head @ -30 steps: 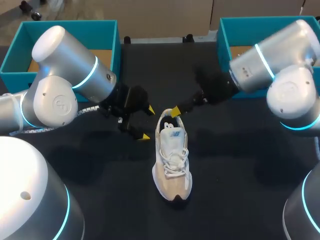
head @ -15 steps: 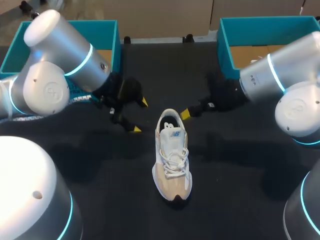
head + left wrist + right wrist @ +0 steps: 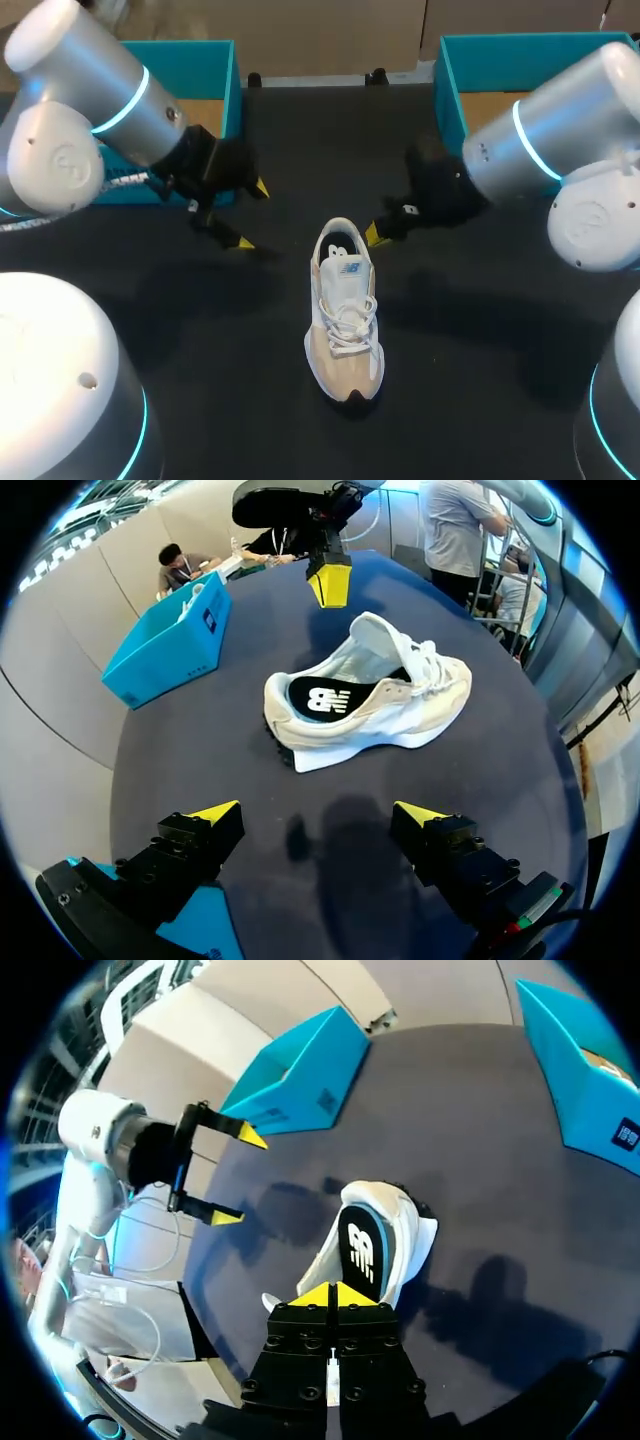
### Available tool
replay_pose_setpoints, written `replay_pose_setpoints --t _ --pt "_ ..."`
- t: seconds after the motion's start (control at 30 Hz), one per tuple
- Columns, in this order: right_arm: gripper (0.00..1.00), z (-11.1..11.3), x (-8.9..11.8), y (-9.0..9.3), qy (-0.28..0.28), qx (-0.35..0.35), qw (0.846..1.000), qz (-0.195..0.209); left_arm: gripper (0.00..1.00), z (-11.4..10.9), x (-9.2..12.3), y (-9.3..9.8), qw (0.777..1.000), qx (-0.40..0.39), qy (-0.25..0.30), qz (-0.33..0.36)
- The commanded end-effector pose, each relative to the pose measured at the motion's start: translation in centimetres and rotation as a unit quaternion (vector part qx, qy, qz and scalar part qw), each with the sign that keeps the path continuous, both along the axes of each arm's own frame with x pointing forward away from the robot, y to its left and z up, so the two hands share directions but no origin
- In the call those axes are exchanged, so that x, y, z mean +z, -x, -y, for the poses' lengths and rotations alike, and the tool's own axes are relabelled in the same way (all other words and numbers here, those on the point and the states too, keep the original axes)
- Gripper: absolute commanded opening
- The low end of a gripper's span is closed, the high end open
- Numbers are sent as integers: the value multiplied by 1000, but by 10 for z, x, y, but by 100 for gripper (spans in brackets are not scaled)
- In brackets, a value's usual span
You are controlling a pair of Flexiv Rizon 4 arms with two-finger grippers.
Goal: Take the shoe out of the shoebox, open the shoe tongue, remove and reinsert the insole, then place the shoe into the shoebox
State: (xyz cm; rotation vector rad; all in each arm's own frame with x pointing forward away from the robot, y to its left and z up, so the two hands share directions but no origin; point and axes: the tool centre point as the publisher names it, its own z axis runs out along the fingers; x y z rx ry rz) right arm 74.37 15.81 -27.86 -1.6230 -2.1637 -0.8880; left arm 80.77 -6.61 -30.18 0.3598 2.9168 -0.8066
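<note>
A white and beige sneaker (image 3: 345,312) lies upright in the middle of the black table, toe toward the front edge, with its black insole (image 3: 325,698) seated inside. My right gripper (image 3: 373,234) is shut with nothing in it, its yellow tips just right of the heel collar; in the right wrist view the shoe (image 3: 375,1245) sits directly ahead of those tips (image 3: 332,1295). To the left of the heel and well clear of it, my left gripper (image 3: 250,215) stands open and empty. From the left wrist, the sneaker (image 3: 370,695) is ahead of the spread fingers (image 3: 318,815).
Two teal shoeboxes stand at the back corners, one at the left (image 3: 215,60) and one at the right (image 3: 470,55). Both arms' large grey links hang over the table's left and right sides.
My right gripper has shut and pulled a little away from the heel. The left arm has drawn back to the left, away from the shoe. The sneaker has stayed put.
</note>
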Motion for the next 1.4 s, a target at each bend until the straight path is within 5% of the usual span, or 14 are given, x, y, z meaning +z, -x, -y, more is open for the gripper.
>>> replay_pose_setpoints --t 0.03,0.37,0.57,1.03,1.4 --pt "0 -3 2 0 52 -17 998 8 100 -14 11 1 1000 -3 -3 4" --pt "0 -3 2 0 52 -17 998 8 100 -41 20 -17 1000 9 -4 18" --pt "0 -13 -12 -11 129 -59 990 -3 100 -56 24 -29 999 29 -3 26" --pt "0 -34 -24 -25 195 -114 974 27 100 -56 24 -29 999 29 -3 26" --pt "0 -58 -44 -24 267 -108 958 -7 100 -56 24 -29 999 29 -3 26"
